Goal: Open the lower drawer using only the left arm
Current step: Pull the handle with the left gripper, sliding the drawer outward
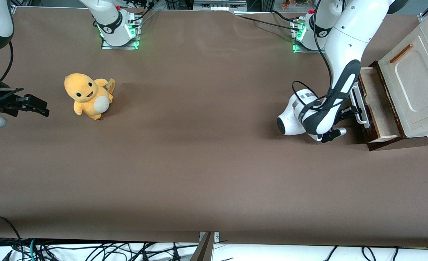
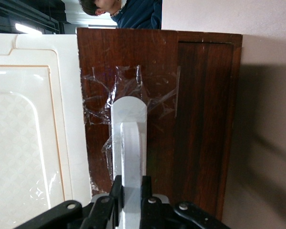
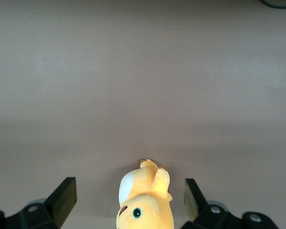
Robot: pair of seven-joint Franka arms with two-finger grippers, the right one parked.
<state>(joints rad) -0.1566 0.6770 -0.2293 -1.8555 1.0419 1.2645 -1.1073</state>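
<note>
Lower drawer (image 1: 378, 108): partly pulled out beneath cream panel (image 1: 413, 79) | white loop handle (image 2: 130, 143): on drawer's dark front | gripper (image 2: 132, 202): directly in front of drawer, fingers (image 2: 117, 193) pinching handle | left arm (image 1: 340, 54): above drawer front.

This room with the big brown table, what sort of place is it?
Probably a robotics lab. Robot arms are bolted to the table, loose cables hang at its edge, and the left arm's gripper is shut on the lower drawer's handle.
</note>
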